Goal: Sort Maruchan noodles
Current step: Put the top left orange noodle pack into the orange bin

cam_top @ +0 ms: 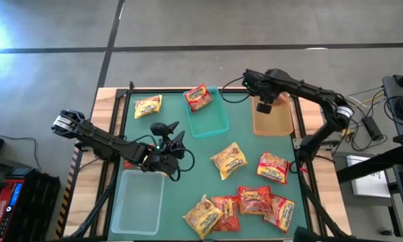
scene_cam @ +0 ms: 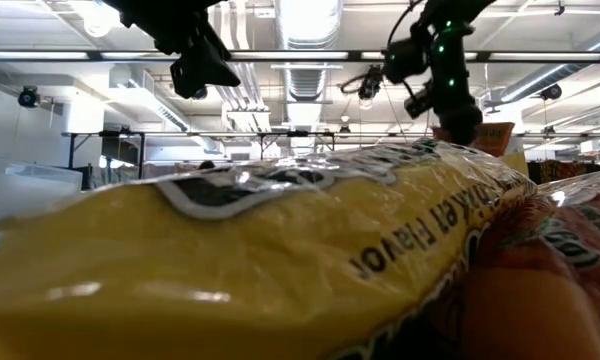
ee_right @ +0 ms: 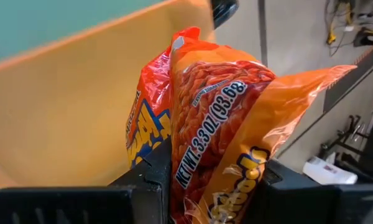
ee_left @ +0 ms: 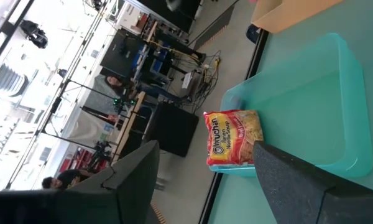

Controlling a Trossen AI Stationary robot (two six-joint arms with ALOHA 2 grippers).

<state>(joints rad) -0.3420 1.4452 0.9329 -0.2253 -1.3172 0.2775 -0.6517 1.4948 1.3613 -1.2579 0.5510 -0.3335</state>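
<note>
You are looking at two dark, near-black jointed arms. The left arm [cam_top: 107, 142] carries small green indicator lights near the wrist. The right arm [cam_top: 302, 91] has a white collar at one joint and thin black cables alongside. Fingers [ee_right: 143, 180] are matte black, blocky, flat-faced.

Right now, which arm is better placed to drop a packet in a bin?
Right. The right gripper is shut on an orange noodle packet and hangs over the tan bin, so it probably only has to release. The left gripper has open, empty jaws above the mat, between the teal bin and the clear bin.
</note>
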